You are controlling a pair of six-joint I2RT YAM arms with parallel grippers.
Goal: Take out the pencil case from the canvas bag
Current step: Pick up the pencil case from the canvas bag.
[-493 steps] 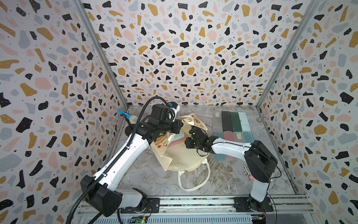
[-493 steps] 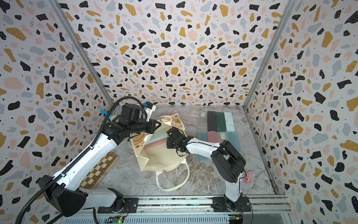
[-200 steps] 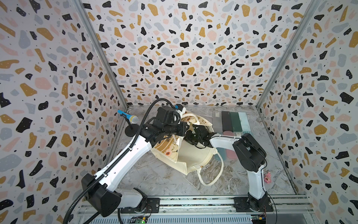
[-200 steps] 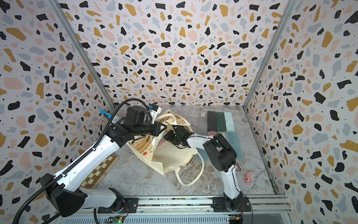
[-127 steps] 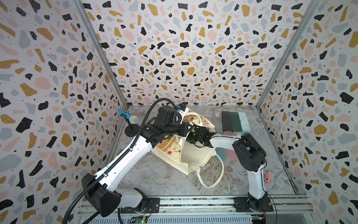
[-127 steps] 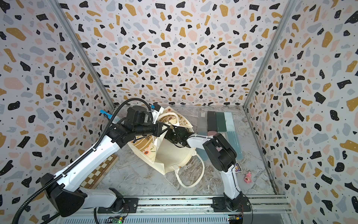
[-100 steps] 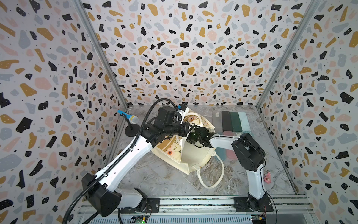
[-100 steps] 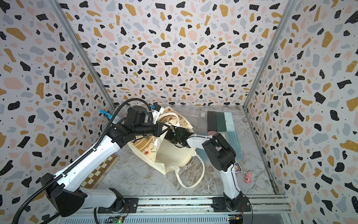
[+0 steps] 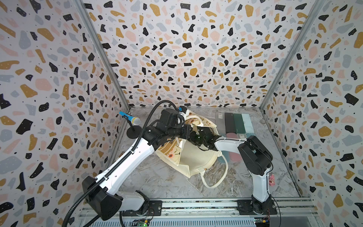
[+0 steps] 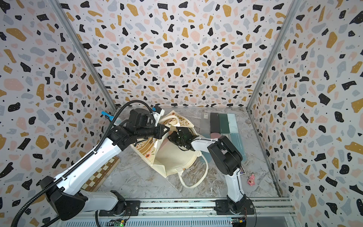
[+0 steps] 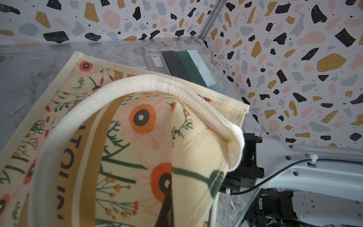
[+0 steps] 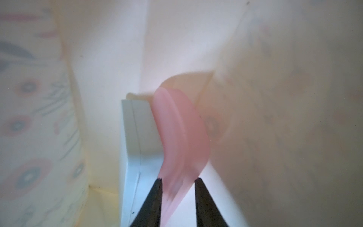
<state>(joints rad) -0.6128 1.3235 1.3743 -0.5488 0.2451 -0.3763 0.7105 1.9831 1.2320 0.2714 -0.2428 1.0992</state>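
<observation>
Cream canvas bag (image 9: 196, 157): left gripper (image 9: 188, 131) clamps its fabric, propping the mouth open; right gripper (image 12: 177, 180), lower centre, is open at pink pencil case (image 12: 182, 133) inside.

Finish on the enclosure walls (image 9: 196, 49): white, terrazzo pattern of black, ochre, pink and grey-blue chips. Finish on the tabletop (image 9: 167, 176): grey marble veining.

The canvas bag (image 9: 196, 157) is cream, printed with orange-and-pink flowers with dark centres and green stems. It has a tan band with dark lettering and a plain cream loop handle (image 9: 216, 182).

Inside it are a pink pencil case (image 12: 182, 133) and a white pencil case (image 12: 137, 127).

The row of cases (image 9: 233, 121) runs grey, black, dark green, pale blue.

The checkerboard (image 10: 100, 175) has brown and cream squares.

The microphone (image 9: 133, 120) has a blue handle and a grey head.

The right pincer (image 12: 177, 182) has black fingers (image 12: 155, 196).
</observation>
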